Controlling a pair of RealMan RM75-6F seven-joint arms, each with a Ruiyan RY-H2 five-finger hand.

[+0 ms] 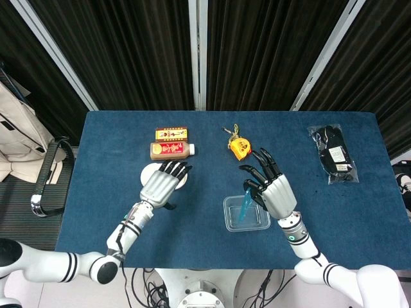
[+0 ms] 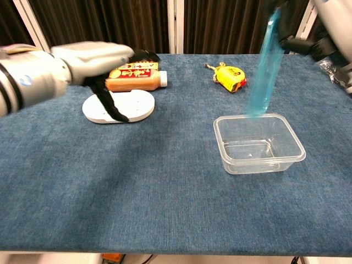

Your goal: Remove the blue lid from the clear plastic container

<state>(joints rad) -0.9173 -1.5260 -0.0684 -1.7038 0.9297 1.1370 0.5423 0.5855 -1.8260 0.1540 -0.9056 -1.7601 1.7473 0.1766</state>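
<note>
Worktop (image 1: 96, 192): covered in dark blue cloth, carrying everything below.
Left hand (image 1: 159, 184): palm down above the white oval dish (image 1: 153, 173), fingers (image 1: 178, 168) apart and holding nothing; in the chest view the thumb hangs down in front of the dish.
Brown bottle (image 1: 172, 150): lying on its side behind the dish, white cap to the right, red and gold label whose writing is too small to read.
Flat box (image 1: 172, 133): just behind the bottle, same red and gold print, also unreadable.
Yellow tape measure (image 1: 239, 149): toward the middle back of the worktop, cord trailing behind it.
Clear plastic container (image 2: 259, 143): rectangular, see-through, standing open and upright on the cloth near the front, right of centre.
Blue lid (image 2: 264, 69): translucent light blue, off the container and held nearly upright on edge above its back rim.
Right hand (image 1: 277, 194): raised over the container's right side, pinching the lid's upper end, other fingers spread.
Black packet (image 1: 335, 154): sealed clear bag with dark contents at the far right; its white label is unreadable.
</note>
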